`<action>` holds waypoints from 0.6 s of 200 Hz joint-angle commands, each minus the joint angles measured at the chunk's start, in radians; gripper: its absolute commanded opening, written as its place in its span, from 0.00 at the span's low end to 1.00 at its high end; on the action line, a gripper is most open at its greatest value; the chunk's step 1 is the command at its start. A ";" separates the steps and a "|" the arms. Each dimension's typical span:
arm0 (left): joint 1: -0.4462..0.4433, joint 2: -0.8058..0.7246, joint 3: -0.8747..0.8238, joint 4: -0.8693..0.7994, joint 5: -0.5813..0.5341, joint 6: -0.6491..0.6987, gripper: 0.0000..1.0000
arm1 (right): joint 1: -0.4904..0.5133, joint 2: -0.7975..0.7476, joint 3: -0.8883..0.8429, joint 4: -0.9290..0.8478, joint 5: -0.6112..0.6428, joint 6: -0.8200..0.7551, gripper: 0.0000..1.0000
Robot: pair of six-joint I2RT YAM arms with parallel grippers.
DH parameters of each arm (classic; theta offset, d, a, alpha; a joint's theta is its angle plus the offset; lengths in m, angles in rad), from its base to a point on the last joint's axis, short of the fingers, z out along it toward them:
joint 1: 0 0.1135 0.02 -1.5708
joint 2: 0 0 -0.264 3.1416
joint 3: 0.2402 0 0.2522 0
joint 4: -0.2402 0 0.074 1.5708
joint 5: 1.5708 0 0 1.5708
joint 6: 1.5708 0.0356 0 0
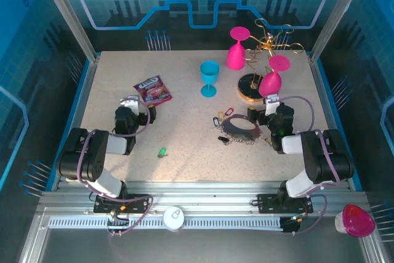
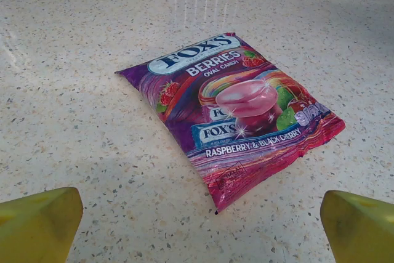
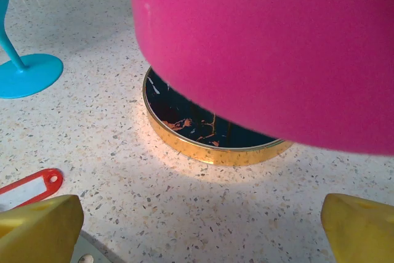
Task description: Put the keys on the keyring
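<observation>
Keyring (image 1: pixel 236 135) and keys (image 1: pixel 222 116) on the desk (image 1: pixel 184 173), seen from above. The keyring lies flat right of centre, fringed with small metal rings. A loose cluster of coloured keys lies at its far-left rim, touching it or just beside it. A single green key (image 1: pixel 162 151) lies well apart to the left, between the two arms.

The right claw (image 1: pixel 269 101) is placed just beyond the keyring's right edge and is pointed away from the bases, toward the pink goblet (image 1: pixel 271 82) and the rack base (image 3: pixel 209 143). Its fingers are spread wide and nothing is held. The keyring therefore lies to the left of this claw and behind it, toward the bases, so a turn back and leftward is judged necessary before any grasp. In the right wrist view a red key (image 3: pixel 28 190) is caught at the lower left, just beside the left fingertip.

The left claw (image 1: pixel 130 101) is likewise spread and empty, and is aimed at the packet (image 2: pixel 234 115). The green key lies to its right and nearer the bases. The right arm is judged nearer to the keyring and the cluster, the left arm nearer to the green key. The green key's long axis cannot be read at this size.
</observation>
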 commanded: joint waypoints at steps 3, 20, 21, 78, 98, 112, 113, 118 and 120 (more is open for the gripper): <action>0.013 -0.019 0.019 0.005 0.018 0.007 0.99 | -0.003 -0.008 0.017 0.007 -0.007 -0.013 1.00; 0.012 -0.020 0.020 0.005 0.018 0.007 0.99 | -0.004 -0.008 0.017 0.008 -0.008 -0.013 1.00; 0.012 -0.020 0.020 0.005 0.018 0.006 0.99 | -0.004 -0.009 0.017 0.008 -0.008 -0.013 1.00; 0.016 -0.021 0.022 -0.002 0.028 0.002 0.99 | -0.005 -0.008 0.017 0.009 -0.007 -0.012 1.00; 0.017 -0.020 0.021 0.002 0.029 0.003 0.99 | -0.005 -0.009 0.017 0.009 -0.007 -0.012 1.00; 0.018 -0.020 0.021 0.001 0.030 0.003 0.99 | -0.005 -0.008 0.017 0.009 -0.007 -0.012 1.00; 0.018 -0.020 0.021 0.001 0.030 0.003 0.99 | -0.004 -0.009 0.017 0.009 -0.007 -0.012 1.00; 0.018 -0.020 0.021 0.000 0.030 0.002 0.99 | -0.004 -0.009 0.017 0.009 -0.006 -0.011 1.00; 0.018 -0.020 0.021 0.000 0.030 0.001 0.99 | -0.005 -0.008 0.017 0.009 -0.007 -0.011 1.00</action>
